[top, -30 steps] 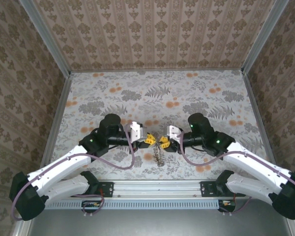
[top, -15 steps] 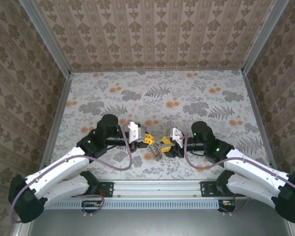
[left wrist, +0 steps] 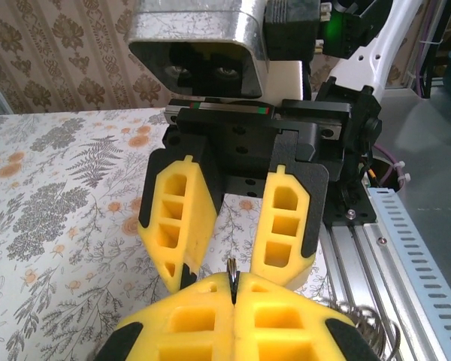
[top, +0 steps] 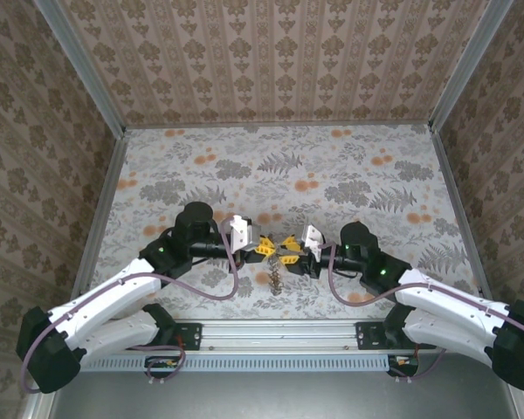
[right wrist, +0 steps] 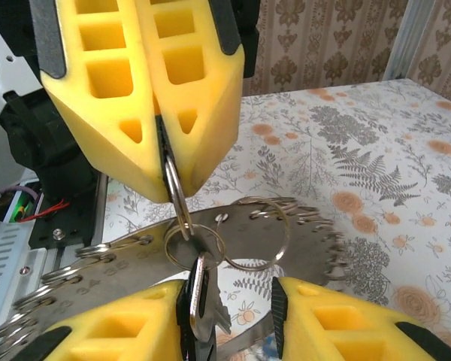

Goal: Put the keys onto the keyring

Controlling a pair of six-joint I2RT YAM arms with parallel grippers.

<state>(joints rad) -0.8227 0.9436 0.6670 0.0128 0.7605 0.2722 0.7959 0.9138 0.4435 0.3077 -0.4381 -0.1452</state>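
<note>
The keyring (right wrist: 316, 218) is a flat grey toothed hoop carrying several small split rings; in the top view it dangles as a dark cluster (top: 277, 278) below both grippers. My left gripper (top: 264, 247) (left wrist: 233, 289) is shut on a thin split ring (right wrist: 173, 180) whose edge pokes up between its fingertips (left wrist: 231, 272). From that ring hangs a smaller ring with a silvery key (right wrist: 200, 297). My right gripper (top: 290, 250) (right wrist: 229, 301) faces the left one, open, with the key between its fingers, close against the left one (right wrist: 113, 331). I cannot make out the black or blue key heads.
The floral table (top: 271, 166) stretches away behind the grippers. A metal rail (top: 279, 332) runs along the near edge just below the hanging keyring. Patterned walls (top: 61, 131) close in the sides and back.
My right gripper stayed close to the left gripper; it opened wider and is now closing again. The hanging keyring swung slightly. The left arm barely moved.
</note>
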